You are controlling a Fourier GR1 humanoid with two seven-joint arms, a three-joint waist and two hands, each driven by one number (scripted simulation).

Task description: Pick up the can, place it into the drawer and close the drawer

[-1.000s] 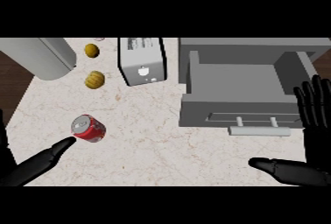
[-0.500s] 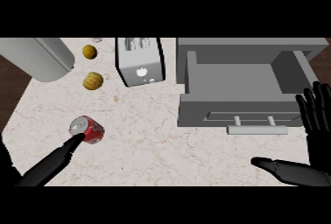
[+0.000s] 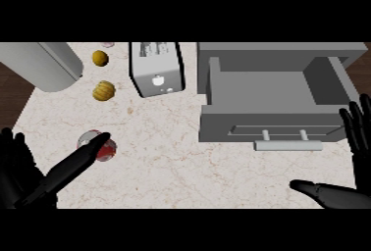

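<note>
Head view: the left hand (image 3: 29,171) is open, one straight finger reaching over the can (image 3: 97,145) standing on the counter (image 3: 167,162). The open right hand (image 3: 355,147) rests beside the open drawer (image 3: 272,100), far to the can's right.

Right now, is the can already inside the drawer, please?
No, the can stands on the counter, left of the open drawer.

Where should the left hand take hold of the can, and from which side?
Probably round its middle, coming from the left. The can appears to stand upright on the counter, so its curved wall is the part to wrap. The left hand is open, one finger already reaching across it.
</note>
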